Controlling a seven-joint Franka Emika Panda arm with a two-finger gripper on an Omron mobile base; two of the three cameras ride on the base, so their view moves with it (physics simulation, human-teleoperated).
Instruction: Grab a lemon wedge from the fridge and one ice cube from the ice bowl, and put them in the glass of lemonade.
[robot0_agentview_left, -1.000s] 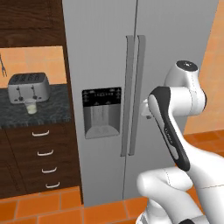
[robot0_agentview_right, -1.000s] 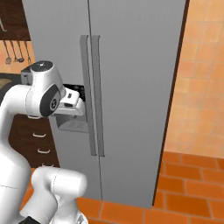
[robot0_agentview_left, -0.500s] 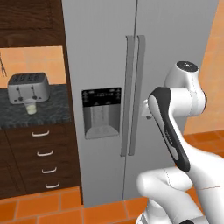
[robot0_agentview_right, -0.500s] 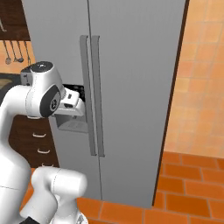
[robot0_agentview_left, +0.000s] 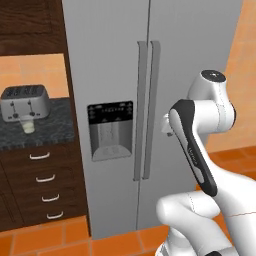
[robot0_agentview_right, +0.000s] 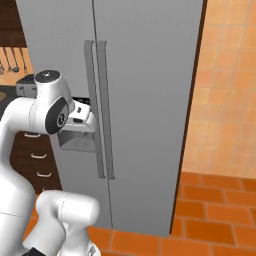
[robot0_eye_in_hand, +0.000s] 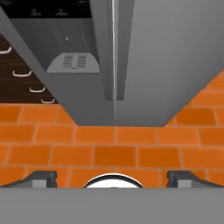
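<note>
Meanwhile, fridge (robot0_agentview_left: 190, 60) doors closed — glass of lemonade (robot0_agentview_left: 28, 126) beside toaster (robot0_agentview_left: 24, 102).

We see even, bright, rendered light with no clear source. The fridge (robot0_agentview_left: 150, 75) steel is flat grey with faint vertical shading and no glare. Its handles (robot0_agentview_left: 147, 110) cast soft thin shadows. The dark wood cabinets (robot0_agentview_left: 30, 20) sit dim. Edges look sharp but slightly pixelated; nothing is blurred. In the hand view the fridge lines splay out in steep perspective above the orange tile floor (robot0_eye_in_hand: 131, 153).

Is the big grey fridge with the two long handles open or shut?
Shut. Both doors of the tall grey steel fridge lie flush, with its long vertical handles side by side.
</note>
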